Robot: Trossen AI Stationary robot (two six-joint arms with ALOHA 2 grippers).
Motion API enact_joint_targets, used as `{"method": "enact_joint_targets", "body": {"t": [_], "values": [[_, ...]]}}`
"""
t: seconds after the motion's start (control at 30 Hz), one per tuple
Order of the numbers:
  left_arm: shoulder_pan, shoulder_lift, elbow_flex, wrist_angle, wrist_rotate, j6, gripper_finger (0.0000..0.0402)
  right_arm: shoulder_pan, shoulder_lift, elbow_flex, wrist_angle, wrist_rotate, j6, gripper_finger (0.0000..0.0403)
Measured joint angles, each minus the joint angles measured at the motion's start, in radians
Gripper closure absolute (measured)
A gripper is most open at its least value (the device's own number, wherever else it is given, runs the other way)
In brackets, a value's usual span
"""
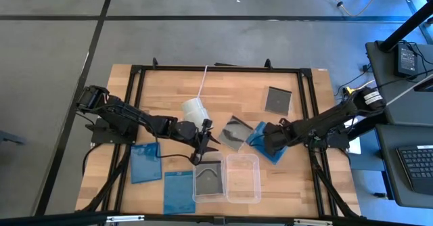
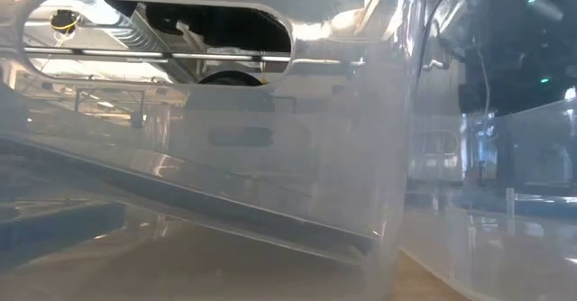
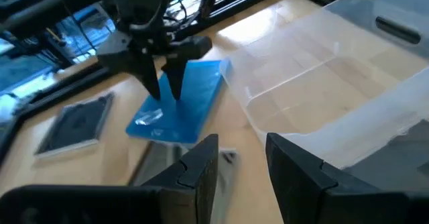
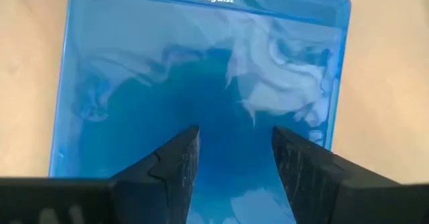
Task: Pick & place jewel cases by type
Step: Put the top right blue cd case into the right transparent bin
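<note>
**Now: right gripper down, left one raised, at mid-table, fingers apart**

Right now the right gripper [image 1: 262, 139] sits over a blue jewel case [image 4: 201, 83] right of the table's middle; its fingers [image 4: 171, 160] stand apart above the case's face, grasping nothing. The left gripper [image 1: 205, 143] is near the table's middle, just beyond the left clear tray [image 1: 208, 180], its fingers [image 3: 201, 163] released and empty.

A grey jewel case [image 1: 234, 131] lies between the two grippers, just left of the blue one. Another dark case [image 1: 277, 100] lies farther back on the right. Two more blue cases [image 1: 145, 162] [image 1: 178, 191] lie at the near left. A further grey case [image 1: 208, 183] lies tilted in the left tray. The right tray [image 1: 243, 178] touches its side. A white cup [image 1: 195, 109] stands behind the left gripper.
</note>
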Motion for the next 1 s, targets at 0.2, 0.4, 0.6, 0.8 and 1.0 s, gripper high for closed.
{"method": "enact_joint_targets", "body": {"t": [0.2, 0.4, 0.6, 0.8, 1.0], "values": [[0.014, 0.000, 0.000, -0.001, -0.206, 0.081, 0.0284, -0.132, 0.002, -0.003, 0.055, 0.010, -0.171, 0.0210], [0.078, 0.000, 0.007, -0.012, -0.178, 0.107, 0.0286, -0.265, 0.005, -0.005, 0.188, -0.029, -0.381, 0.0210], [0.114, 0.001, 0.104, -0.121, -0.136, 0.088, 0.0286, -0.349, 0.024, -0.005, 0.239, -0.080, -0.462, 0.0210], [0.172, 0.085, 0.256, -0.305, -0.127, -0.051, 0.0294, -0.379, 0.048, -0.003, 0.280, -0.097, -0.473, 0.0210], [0.219, 0.231, 0.350, -0.323, -0.061, -0.100, 0.0300, -0.407, 0.048, -0.005, 0.313, -0.105, -0.473, 0.0210]]}}
